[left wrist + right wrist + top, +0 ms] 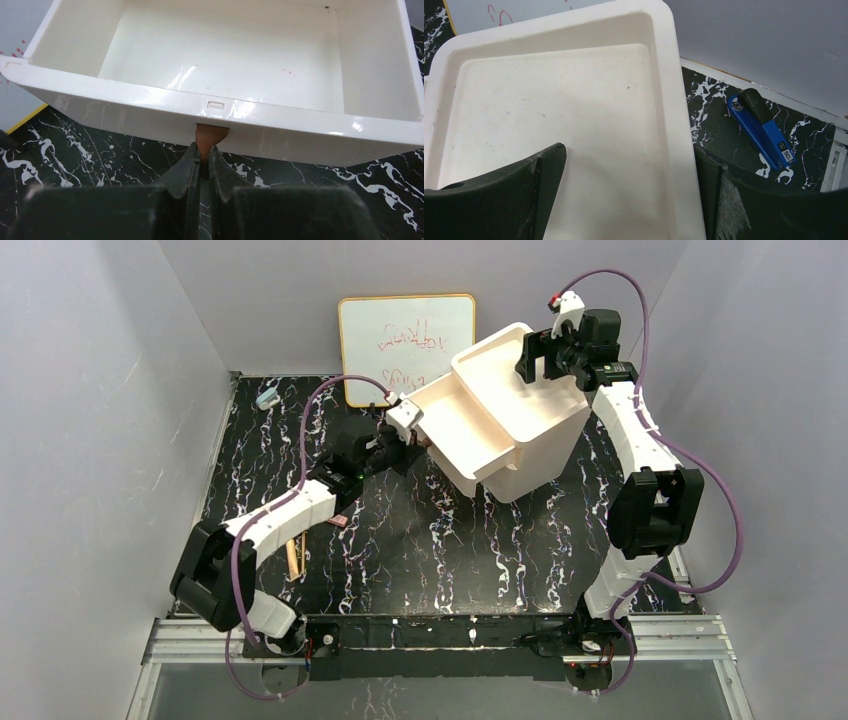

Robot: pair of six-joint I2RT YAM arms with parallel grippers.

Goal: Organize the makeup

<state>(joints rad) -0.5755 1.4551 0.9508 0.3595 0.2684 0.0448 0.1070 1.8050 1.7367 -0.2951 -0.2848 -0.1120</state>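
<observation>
The left jaws are shut on the brown tab [211,136] of the open, empty drawer [100,107]. The right jaws are wide open across the rim of the top tray [674,100], holding nothing. A wooden brush [293,558] lies on the worktop [450,560] under the left arm [290,512]. It looks light, thin and stiff; pinch mid-handle.
</observation>
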